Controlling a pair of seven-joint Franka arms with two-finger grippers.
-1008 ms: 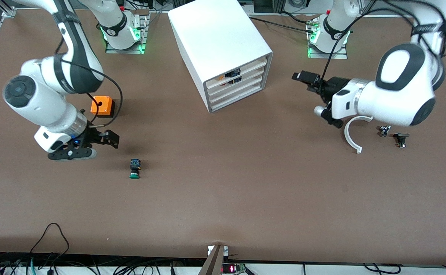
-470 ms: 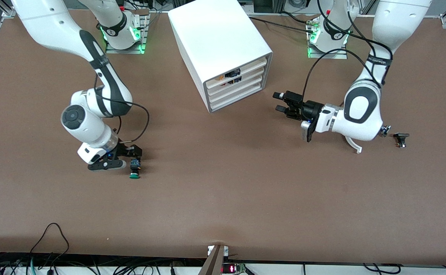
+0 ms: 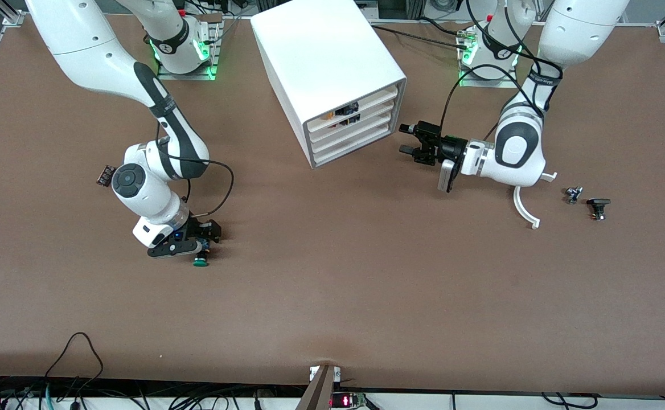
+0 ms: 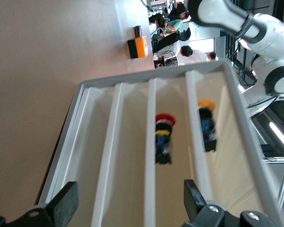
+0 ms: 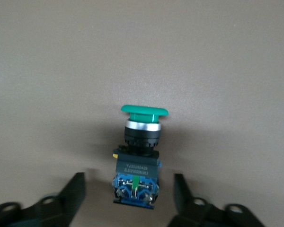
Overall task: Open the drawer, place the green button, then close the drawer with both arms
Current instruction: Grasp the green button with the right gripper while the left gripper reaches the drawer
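Straddling the button, the right gripper hangs low over the table with its fingers spread wide, one on each side of the blue rear block and neither touching it. A second ago this gripper was well clear of the button, toward the right arm's end of the table; it has since come down around it. Judgement: the grasp is set up but not made, and closing the fingers is the next call.

The button lies on its side on the bare table, green cap pointing toward the front camera, nearer to that camera than the cabinet.

The right arm reaches down steeply from its base, elbow high, wrist bent over the button.

The left gripper is released, fingers apart, level with the drawer fronts and just beside the cabinet's open face. It has advanced from well apart to near. In the left wrist view its fingers frame the stacked drawers; two other buttons sit in upper trays. The drawer is shut and untouched. Judgement: opening has not begun.

The left arm extends low and horizontal, forearm pointing at the cabinet.
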